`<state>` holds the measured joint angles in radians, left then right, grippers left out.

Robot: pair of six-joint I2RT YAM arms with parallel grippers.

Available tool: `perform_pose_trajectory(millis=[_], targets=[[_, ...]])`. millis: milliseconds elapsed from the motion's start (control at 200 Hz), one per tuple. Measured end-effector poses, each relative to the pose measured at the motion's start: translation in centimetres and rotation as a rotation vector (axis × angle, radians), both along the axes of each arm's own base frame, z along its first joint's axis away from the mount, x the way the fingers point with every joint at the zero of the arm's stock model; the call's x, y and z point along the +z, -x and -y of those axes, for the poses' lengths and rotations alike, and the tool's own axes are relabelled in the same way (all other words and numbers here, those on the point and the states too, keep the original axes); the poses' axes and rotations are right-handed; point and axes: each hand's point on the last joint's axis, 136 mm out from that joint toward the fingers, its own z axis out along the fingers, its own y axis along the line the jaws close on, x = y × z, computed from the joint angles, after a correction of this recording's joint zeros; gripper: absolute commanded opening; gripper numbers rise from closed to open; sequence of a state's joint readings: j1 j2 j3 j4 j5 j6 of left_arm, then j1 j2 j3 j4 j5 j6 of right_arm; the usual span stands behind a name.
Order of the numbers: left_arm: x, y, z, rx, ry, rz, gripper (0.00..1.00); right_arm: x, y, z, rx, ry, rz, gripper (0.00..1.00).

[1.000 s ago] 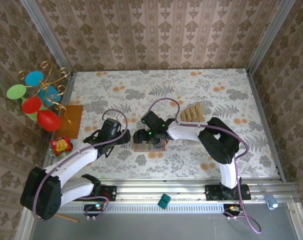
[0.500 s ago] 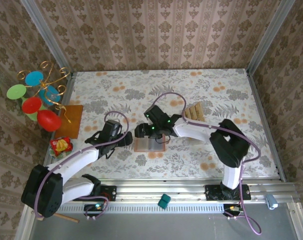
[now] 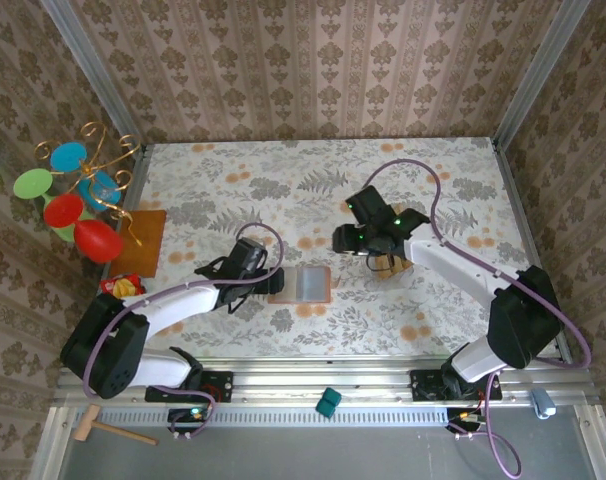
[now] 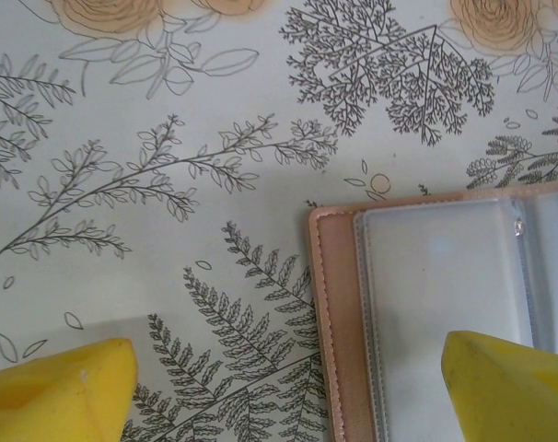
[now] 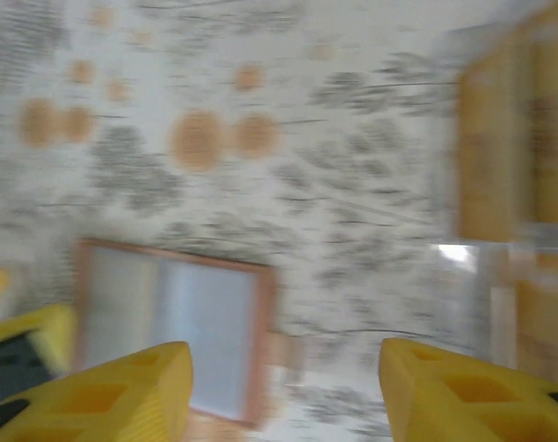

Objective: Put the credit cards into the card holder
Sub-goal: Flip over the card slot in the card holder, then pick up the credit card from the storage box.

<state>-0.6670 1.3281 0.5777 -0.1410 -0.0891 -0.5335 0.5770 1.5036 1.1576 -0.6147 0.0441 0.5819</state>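
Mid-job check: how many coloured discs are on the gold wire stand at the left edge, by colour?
Blue discs: 2
Red discs: 2
Green discs: 1
Total: 5 clearly seen. A paler green bit between the reds is too hidden to count.

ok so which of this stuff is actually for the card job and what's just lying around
For the job: card holder, credit cards.
Lying about: coloured disc stand, orange-brown board, snack packet, teal block, wooden mallet.
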Motion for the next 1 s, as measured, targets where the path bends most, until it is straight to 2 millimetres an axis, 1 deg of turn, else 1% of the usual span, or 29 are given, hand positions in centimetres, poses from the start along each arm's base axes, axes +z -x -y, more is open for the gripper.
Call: perform_pose_trajectory(millis=[50,130,205,335,415,540,815,1000], targets=[[-0.1,0.0,0.0,-0.002,-0.007,0.001,0.87,-0.7,0.4,1.9,-0.017,0.076,-0.019,0.46],[-0.1,0.0,0.0,-0.003,-0.014,0.005,0.87,-1.6,1.2,3.9,-0.014,0.179,-0.05,0.39],[-0.1,0.0,-0.1,0.0,-0.017,0.008,0.87,-2.0,1.8,5.2,-0.002,0.25,-0.068,0.35],[-0.1,-0.1,-0.2,0.002,-0.023,0.012,0.87,-2.2,2.3,6.5,0.005,0.328,-0.081,0.33],[-0.1,-0.1,-0.2,0.003,-0.025,0.014,0.87,-2.4,2.5,7.0,0.013,0.356,-0.084,0.32],[-0.1,-0.1,-0.3,0.004,-0.026,0.015,0.87,-3.3,2.9,7.5,0.019,0.391,-0.109,0.31],[-0.1,-0.1,-0.2,0.003,-0.032,0.019,0.87,-5.2,2.8,7.6,0.04,0.433,-0.158,0.3],[-0.1,-0.2,-0.3,0.005,-0.034,0.02,0.87,-5.7,2.6,7.5,0.045,0.439,-0.165,0.28]])
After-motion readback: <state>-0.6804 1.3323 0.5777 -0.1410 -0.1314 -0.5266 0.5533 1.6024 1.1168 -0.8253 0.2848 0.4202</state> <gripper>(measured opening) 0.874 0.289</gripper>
